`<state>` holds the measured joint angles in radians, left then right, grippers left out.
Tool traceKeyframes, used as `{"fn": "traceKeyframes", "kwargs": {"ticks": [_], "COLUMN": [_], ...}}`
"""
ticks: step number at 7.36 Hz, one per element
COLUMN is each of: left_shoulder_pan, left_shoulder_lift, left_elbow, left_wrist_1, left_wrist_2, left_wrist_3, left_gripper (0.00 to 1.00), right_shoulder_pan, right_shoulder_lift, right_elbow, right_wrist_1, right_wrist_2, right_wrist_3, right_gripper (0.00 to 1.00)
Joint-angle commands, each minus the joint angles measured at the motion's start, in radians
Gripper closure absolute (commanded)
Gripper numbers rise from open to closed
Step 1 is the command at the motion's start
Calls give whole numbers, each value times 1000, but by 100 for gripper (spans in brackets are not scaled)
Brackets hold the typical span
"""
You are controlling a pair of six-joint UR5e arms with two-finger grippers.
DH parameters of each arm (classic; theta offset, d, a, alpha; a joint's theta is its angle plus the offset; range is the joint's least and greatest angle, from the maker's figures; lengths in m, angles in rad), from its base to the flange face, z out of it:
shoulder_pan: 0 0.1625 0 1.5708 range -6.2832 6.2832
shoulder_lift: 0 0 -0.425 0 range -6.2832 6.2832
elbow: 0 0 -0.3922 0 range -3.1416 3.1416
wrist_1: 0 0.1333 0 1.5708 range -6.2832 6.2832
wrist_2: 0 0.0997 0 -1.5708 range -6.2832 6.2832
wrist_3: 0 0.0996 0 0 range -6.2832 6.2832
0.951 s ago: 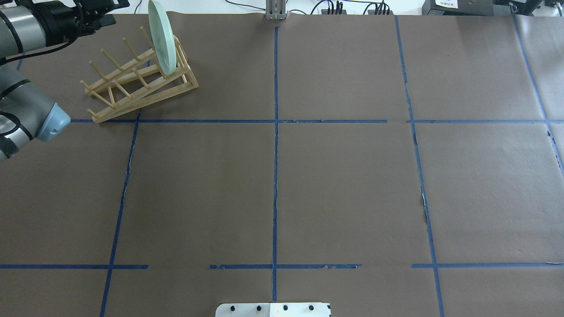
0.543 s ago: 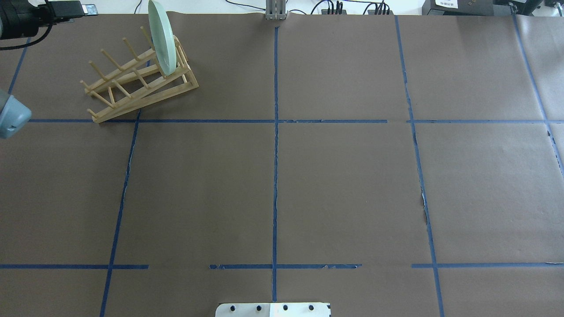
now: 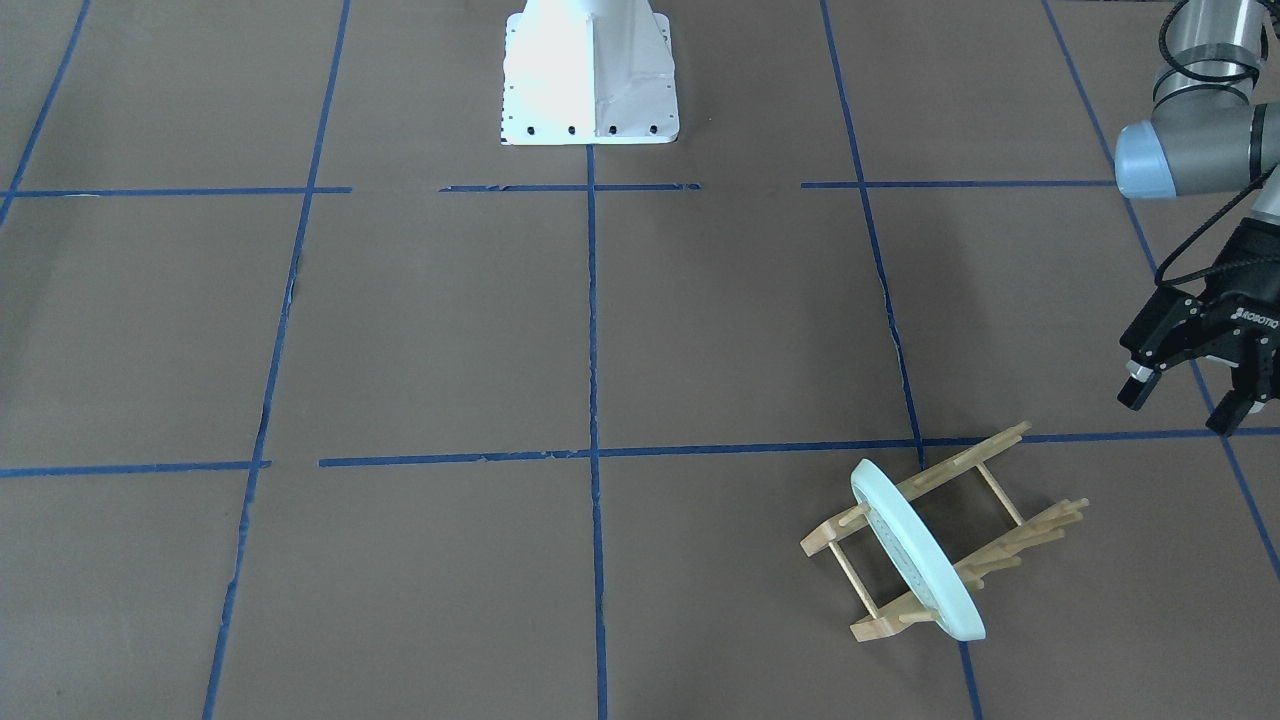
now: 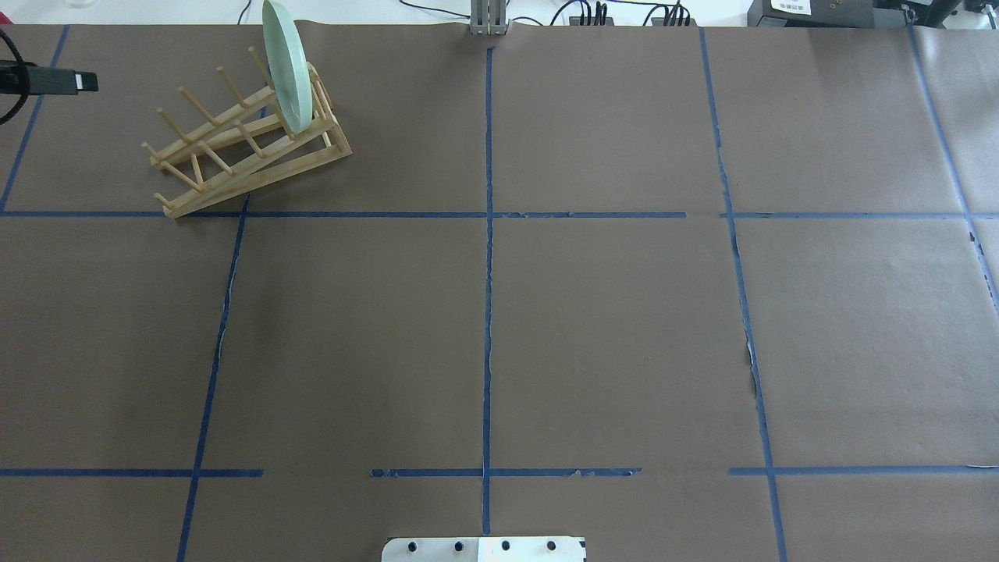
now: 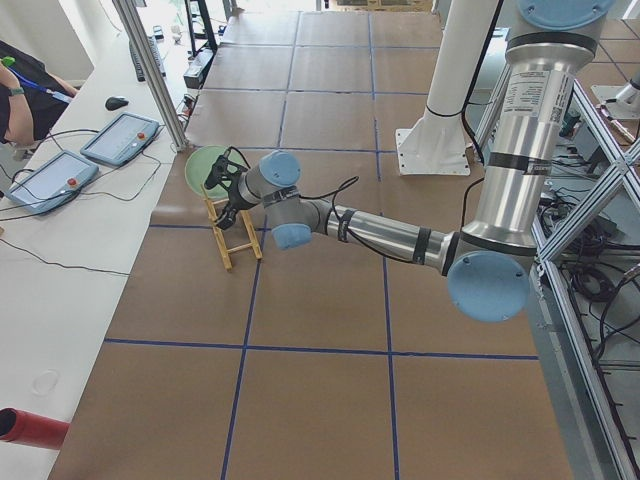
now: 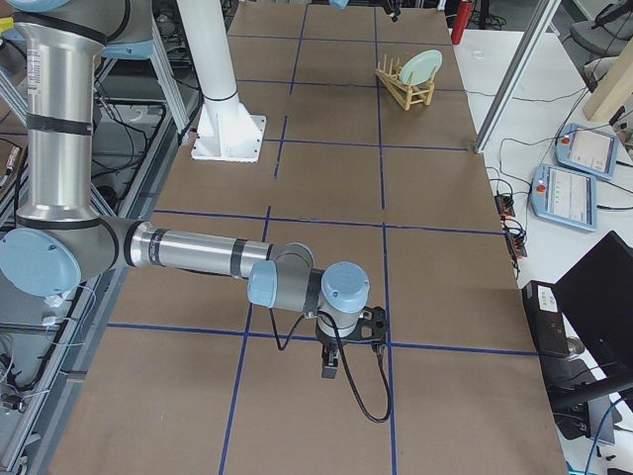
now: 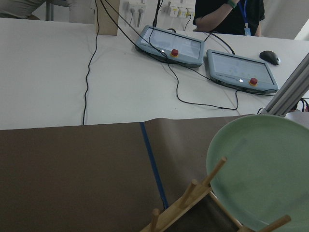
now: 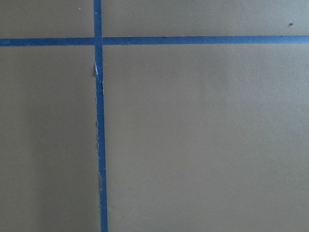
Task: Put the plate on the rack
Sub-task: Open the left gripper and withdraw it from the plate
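The pale mint-green plate [image 4: 287, 66] stands on edge between the pegs at the far end of the light wooden rack [image 4: 234, 160], at the table's far left. Both show in the front view, plate [image 3: 915, 560] and rack [image 3: 1010, 500]. My left gripper [image 3: 1180, 403] is open and empty, above the table and apart from the rack, out toward the table's left end. Only one of its fingers [image 4: 66, 81] shows in the overhead view. The left wrist view shows the plate [image 7: 265, 174] and rack pegs [image 7: 193, 191]. My right gripper [image 6: 331, 364] hangs over bare paper far from the rack; it is open and empty.
Brown paper with blue tape lines [image 4: 488, 312] covers the table. The white robot base [image 3: 590, 70] is at the near middle edge. A white bench with control tablets [image 7: 169, 46] and cables lies beyond the far edge, and a metal post [image 5: 150, 70] stands close to the rack.
My left arm has drawn back toward the table's left end, away from the rack, almost out of the overhead view. The plate and rack have not moved.
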<state>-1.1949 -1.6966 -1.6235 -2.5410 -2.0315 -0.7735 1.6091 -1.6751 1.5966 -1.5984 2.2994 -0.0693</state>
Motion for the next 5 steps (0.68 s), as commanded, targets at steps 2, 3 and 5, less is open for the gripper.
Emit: {"fn": "traceKeyframes", "kwargs": {"ticks": [2,3,5], "left_shoulder_pan": [-47,-75,-130], "left_shoulder_lift": [64,58,52], "left_elbow": [-77,-88,-73], "left_wrist_1": [298,418,542], "left_wrist_2": [-74,-102,-113], "left_wrist_3": [265,386,527], "left_gripper": [0,0,0], "right_shoulder_pan": [0,0,0], "right_shoulder_lift": [0,0,0], "right_elbow": [0,-1,0], "right_wrist_1": [0,0,0], "right_wrist_2": [0,0,0], "right_wrist_3": [0,-1,-1], "right_gripper": [0,0,0]}}
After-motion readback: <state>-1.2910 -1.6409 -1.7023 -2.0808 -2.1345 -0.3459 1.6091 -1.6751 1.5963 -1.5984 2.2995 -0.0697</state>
